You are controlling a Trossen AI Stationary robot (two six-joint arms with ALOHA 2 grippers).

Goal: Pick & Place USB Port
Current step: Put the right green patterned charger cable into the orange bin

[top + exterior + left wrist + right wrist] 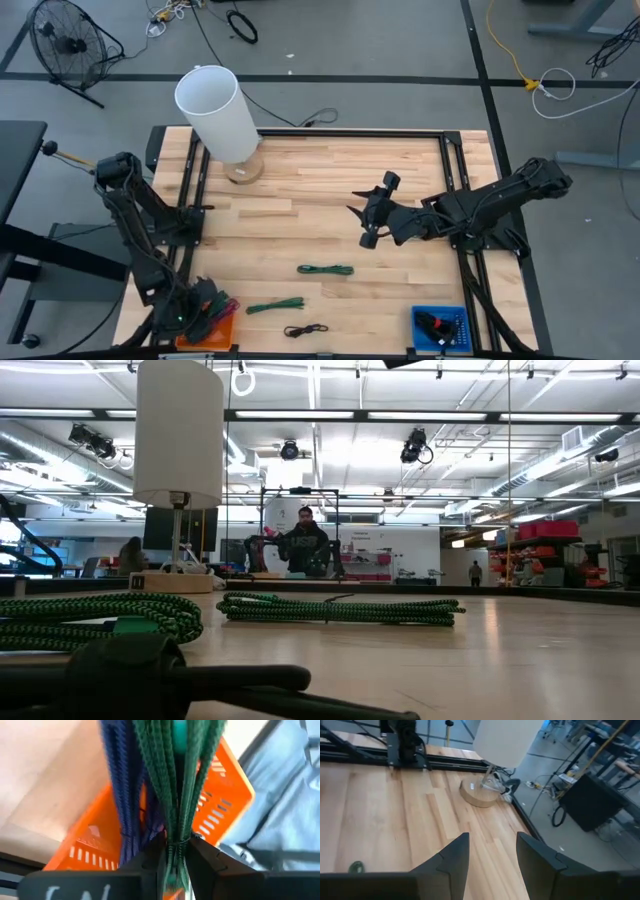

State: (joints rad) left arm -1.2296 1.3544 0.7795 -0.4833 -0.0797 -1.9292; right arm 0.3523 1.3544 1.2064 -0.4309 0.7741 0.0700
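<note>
A bundled green braided cable [175,780] runs out from between the fingers of my left gripper [175,870], which is shut on it over the orange basket [225,795] at the table's near left corner [215,335]. A blue braided cable [125,795] runs beside the green one. No USB port or plug can be made out. Two more green bundles [325,269] [275,306] and a thin black cable [305,329] lie flat on the wood. My right gripper [368,215] [492,860] hovers open above the table's middle right, holding nothing. My left gripper pinches the green bundle at its tied waist [175,845] between its two fingers [145,865], which slant down from above. The strands run on beyond the fingertips along the fingers' line, over the orange basket. Whether the blue cable also touches a finger, I cannot tell.
A lamp with a white shade [220,110] stands on a round wooden base [480,794] at the far left. A blue bin [440,327] with dark parts sits at the near right. Black rails [455,170] frame the table. A person stands in the room behind [305,540].
</note>
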